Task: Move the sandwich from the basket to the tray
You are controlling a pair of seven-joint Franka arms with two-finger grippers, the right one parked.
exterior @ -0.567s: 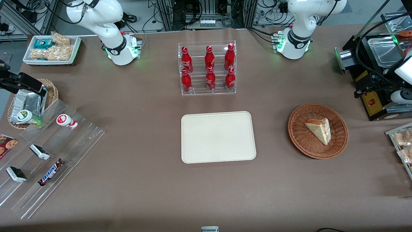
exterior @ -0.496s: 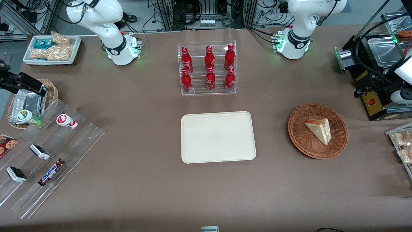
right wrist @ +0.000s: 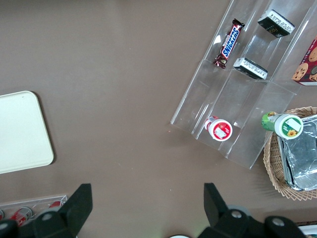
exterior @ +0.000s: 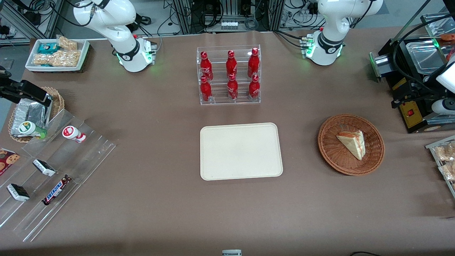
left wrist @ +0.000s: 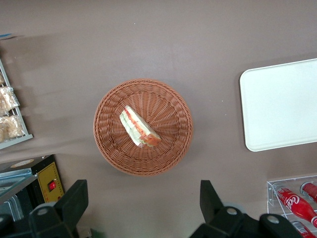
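Note:
The sandwich (exterior: 352,144) (left wrist: 139,128), a pale wedge with red and green filling, lies in the round brown wicker basket (exterior: 332,149) (left wrist: 168,109). The cream rectangular tray (exterior: 241,151) (left wrist: 282,104) sits bare at the table's middle, apart from the basket and toward the parked arm's end of it. My left gripper (left wrist: 143,208) hangs high over the table beside the basket, well clear of it. It is open, its black fingers (left wrist: 74,201) spread wide with nothing between them.
A clear rack of red cola bottles (exterior: 229,74) stands farther from the front camera than the tray. A black machine with a red button (exterior: 408,110) (left wrist: 49,186) and a rack of bagged snacks (exterior: 444,160) flank the basket. A clear snack display (exterior: 53,170) lies toward the parked arm's end.

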